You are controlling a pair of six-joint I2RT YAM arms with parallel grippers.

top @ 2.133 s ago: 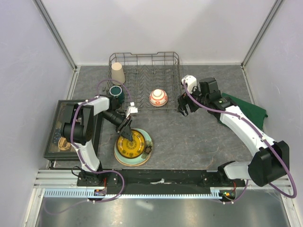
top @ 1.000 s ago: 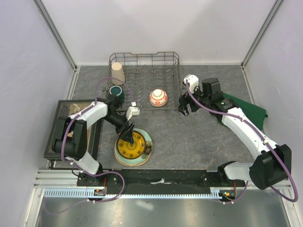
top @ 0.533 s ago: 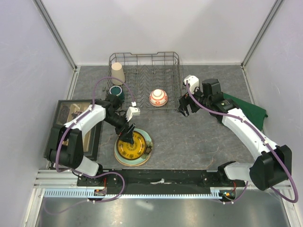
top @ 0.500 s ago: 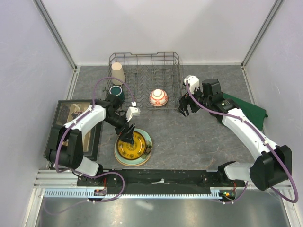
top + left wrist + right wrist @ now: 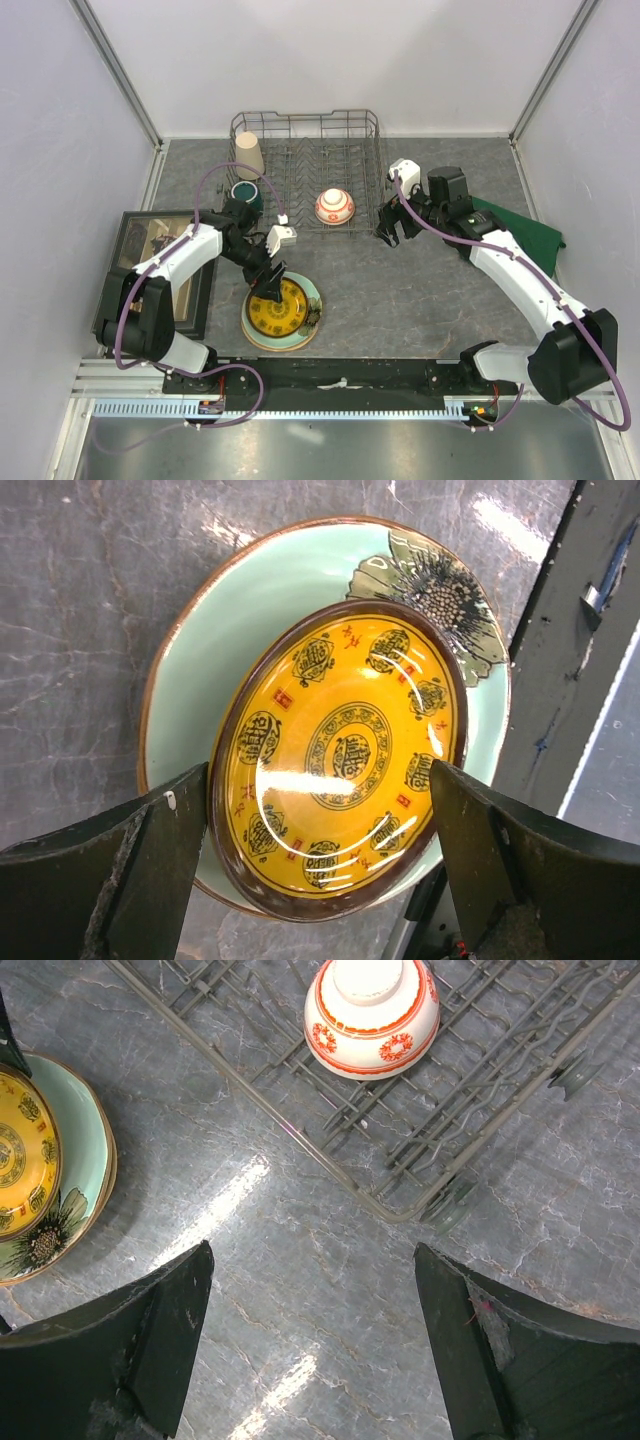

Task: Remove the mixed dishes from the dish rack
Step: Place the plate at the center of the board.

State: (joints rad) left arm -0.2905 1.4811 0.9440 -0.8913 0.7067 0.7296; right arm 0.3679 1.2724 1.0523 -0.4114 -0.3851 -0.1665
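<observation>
**Item:** small yellow dark-patterned plate (image 5: 335, 760).
**Location:** near edge of the table (image 5: 400, 290), left of centre, nested in the larger pale-green flower plate (image 5: 250, 610).
**Left hand** (image 5: 315, 780): fingers spread wide either side of the yellow plate, holding nothing. It has stayed over the stack while its arm still reaches across the dark-framed tray (image 5: 125, 225). The release is judged complete.
**Right hand** (image 5: 312, 1255): wide and empty, and it has stayed beside the near right corner of the dish rack (image 5: 305, 125).
**Remaining in rack:**
- red-and-white patterned bowl (image 5: 372, 1010), upside down, near side
- dark green mug (image 5: 246, 193), near left corner
- tall beige cup (image 5: 249, 155), far left corner

**Outlook:** three pieces are left, and the bowl lies closest to the right hand.
</observation>
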